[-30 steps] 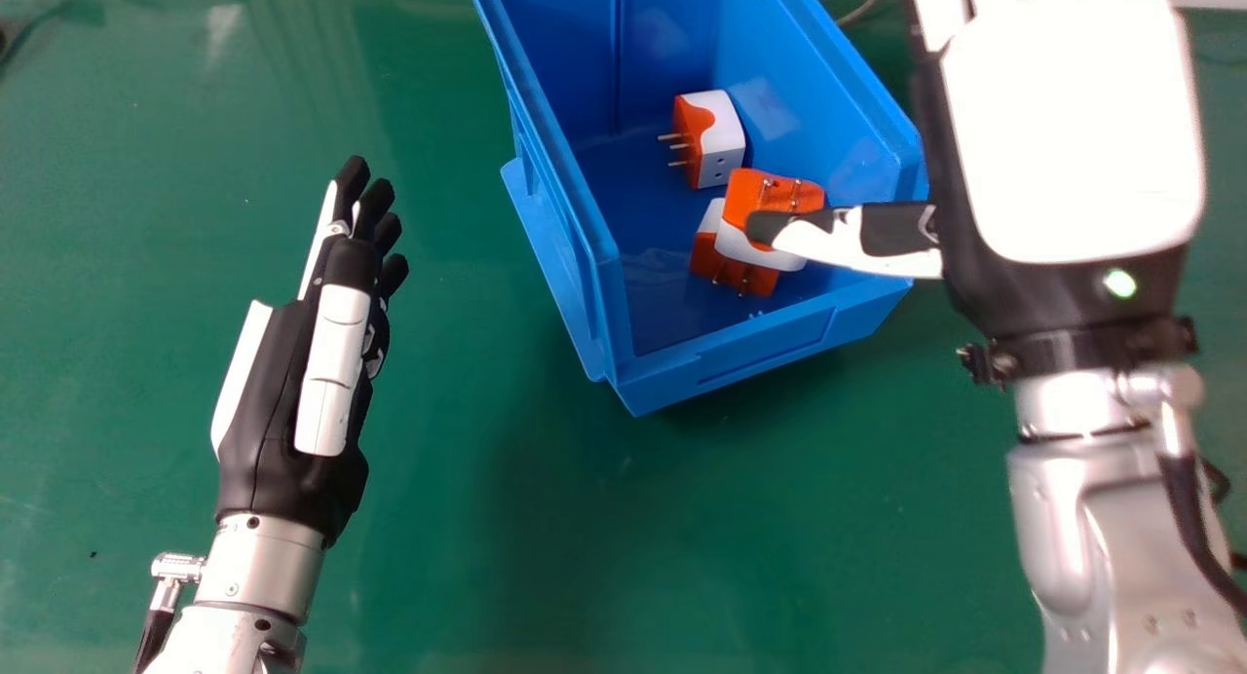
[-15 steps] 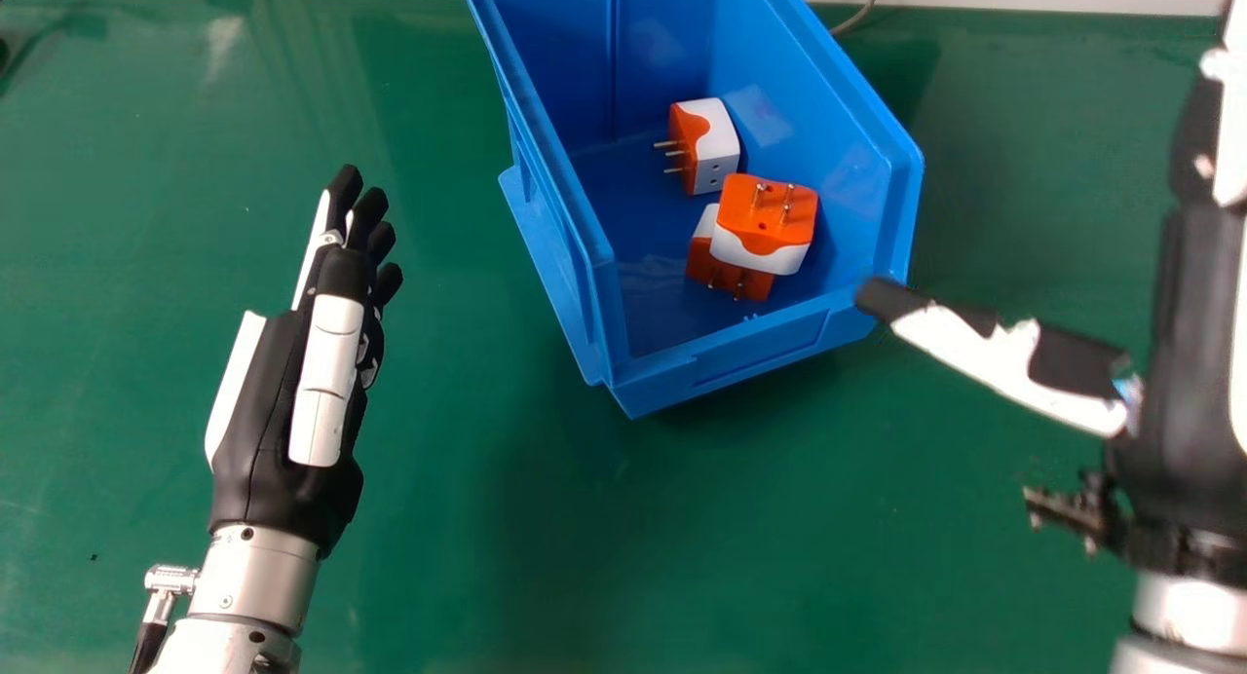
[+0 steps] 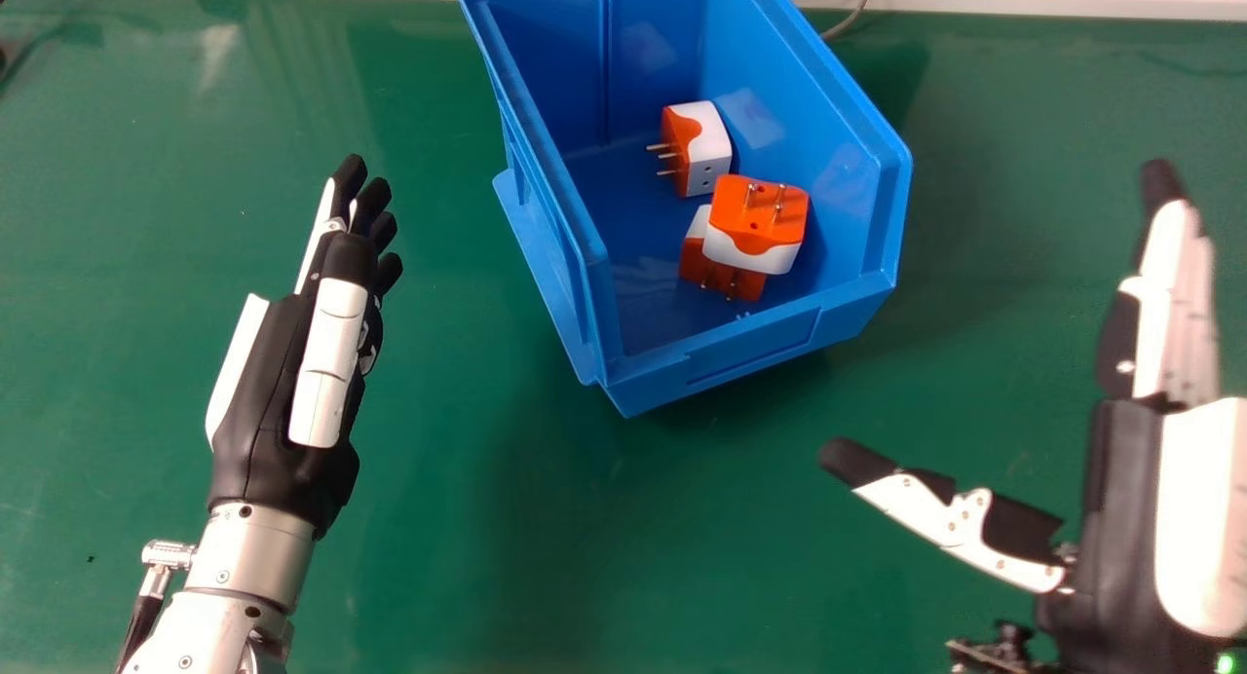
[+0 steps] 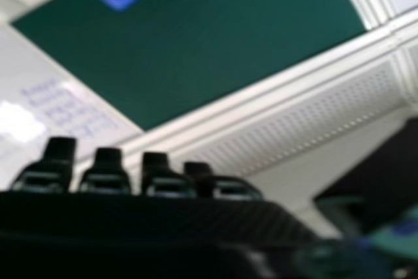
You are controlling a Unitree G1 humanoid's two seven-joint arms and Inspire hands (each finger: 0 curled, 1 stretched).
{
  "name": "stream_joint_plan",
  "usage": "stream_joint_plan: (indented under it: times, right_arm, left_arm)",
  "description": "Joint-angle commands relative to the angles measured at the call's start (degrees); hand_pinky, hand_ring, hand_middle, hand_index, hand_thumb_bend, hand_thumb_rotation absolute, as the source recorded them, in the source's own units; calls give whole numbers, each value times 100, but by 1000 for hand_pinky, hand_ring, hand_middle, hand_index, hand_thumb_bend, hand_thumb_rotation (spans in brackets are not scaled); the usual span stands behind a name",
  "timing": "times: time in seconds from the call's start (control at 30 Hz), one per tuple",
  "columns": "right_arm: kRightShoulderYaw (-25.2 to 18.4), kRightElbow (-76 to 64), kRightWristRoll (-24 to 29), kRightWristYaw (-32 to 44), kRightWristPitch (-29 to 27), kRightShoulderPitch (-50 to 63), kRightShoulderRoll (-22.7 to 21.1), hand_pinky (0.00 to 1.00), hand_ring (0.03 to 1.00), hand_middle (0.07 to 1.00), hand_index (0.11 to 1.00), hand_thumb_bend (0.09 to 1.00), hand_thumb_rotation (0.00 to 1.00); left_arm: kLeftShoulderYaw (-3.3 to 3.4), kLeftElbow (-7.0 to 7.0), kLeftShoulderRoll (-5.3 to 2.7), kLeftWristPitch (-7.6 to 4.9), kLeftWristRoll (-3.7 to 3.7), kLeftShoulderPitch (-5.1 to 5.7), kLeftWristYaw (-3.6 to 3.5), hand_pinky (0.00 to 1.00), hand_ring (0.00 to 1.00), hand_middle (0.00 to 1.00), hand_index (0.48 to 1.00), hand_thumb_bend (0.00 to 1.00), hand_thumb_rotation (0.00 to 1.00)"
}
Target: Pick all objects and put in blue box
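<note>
The right hand [image 3: 1200, 518] holds nothing, fingers straight, thumb spread wide, its wrist cut off. The left hand's [image 3: 287, 401] straight fingers are empty. Three adapters [image 3: 755, 216], one partly hidden, lie in the blue box [image 3: 760, 348] near the bench's [image 3: 468, 518] far edge.

Head view from above, hand view tilted; both share blue box [image 3: 752, 349].

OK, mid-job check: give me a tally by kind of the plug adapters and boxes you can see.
Blue box: 1
Orange-and-white plug adapters, all inside it: 3 (far adapter, upper near adapter, lower near adapter)
Total: 4
</note>
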Motion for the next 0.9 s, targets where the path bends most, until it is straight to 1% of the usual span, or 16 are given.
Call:
stream_joint_plan:
  times: [0.0, 0.07, 0.17, 0.23, 0.33, 0.4, 0.47, 0.5, 0.53, 0.57, 0.6, 0.63, 0.67, 0.73, 0.8, 0.87]
  right_arm:
    - [83, 37, 198, 200, -70, -99, 83, 928, 986, 998, 1000, 951, 698]
    - [134, 140, 346, 400, -68, -147, 113, 924, 989, 999, 1000, 948, 731]
    - [175, 317, 560, 579, -111, -217, 186, 924, 989, 999, 1000, 948, 731]
    - [177, 431, 662, 621, -176, -268, 222, 921, 989, 999, 1000, 942, 761]
    - [163, 597, 876, 698, -328, -331, 247, 926, 991, 999, 1000, 940, 786]
    - [148, 723, 1068, 777, -442, -362, 262, 926, 991, 999, 1000, 940, 786]
    - [118, 774, 1229, 883, -539, -371, 241, 931, 993, 1000, 1000, 934, 808]
    - [102, 781, 1294, 931, -577, -371, 234, 938, 995, 1000, 1000, 929, 826]
    - [81, 774, 1365, 985, -616, -365, 231, 938, 995, 1000, 1000, 929, 826]
    - [57, 755, 1457, 1037, -647, -355, 242, 938, 995, 1000, 1000, 929, 826]
    - [33, 732, 1534, 1086, -662, -342, 255, 945, 996, 1000, 1000, 922, 839]
    - [9, 720, 1605, 1133, -682, -331, 270, 945, 996, 1000, 1000, 922, 839]
    - [-9, 712, 1665, 1175, -696, -322, 283, 945, 996, 1000, 1000, 922, 839]
    - [-53, 691, 1750, 1248, -705, -306, 304, 953, 997, 1000, 1000, 918, 847]
    - [-96, 682, 1813, 1310, -719, -288, 314, 959, 998, 1000, 1000, 915, 854]
    - [-139, 684, 1844, 1367, -740, -271, 312, 959, 998, 1000, 1000, 915, 854]
  left_arm:
    - [61, 30, 69, -143, 55, -122, 21, 1000, 1000, 1000, 998, 790, 973]
    - [73, 100, 89, -181, 68, -165, 24, 1000, 1000, 1000, 995, 792, 977]
    - [96, 245, 121, -293, 78, -230, 21, 1000, 1000, 1000, 995, 792, 977]
    - [100, 293, 160, -311, 100, -257, 5, 998, 1000, 1000, 990, 805, 976]
    - [87, 305, 220, -313, 174, -275, -1, 998, 1000, 1000, 987, 814, 975]
    - [79, 318, 262, -255, 160, -300, -43, 998, 1000, 1000, 987, 814, 975]
    - [77, 360, 280, -257, 101, -332, -127, 999, 1000, 1000, 986, 823, 976]
    - [76, 378, 287, -290, 108, -339, -148, 999, 1000, 1000, 985, 833, 974]
    - [68, 368, 305, -312, 149, -336, -153, 999, 1000, 1000, 985, 833, 974]
    - [58, 310, 327, -248, 172, -321, -157, 999, 1000, 1000, 985, 833, 974]
    - [48, 268, 347, -234, 247, -308, -123, 999, 1000, 1000, 987, 841, 974]
    - [42, 243, 362, -221, 290, -302, -111, 999, 1000, 1000, 987, 841, 974]
    - [42, 229, 371, -203, 298, -299, -115, 999, 1000, 1000, 987, 841, 974]
    - [51, 238, 352, -191, 204, -314, -173, 1000, 1000, 1000, 989, 851, 980]
    - [48, 254, 331, -186, 148, -332, -213, 1000, 1000, 1000, 992, 854, 984]
    - [47, 285, 287, -177, 51, -359, -269, 1000, 1000, 1000, 992, 854, 984]
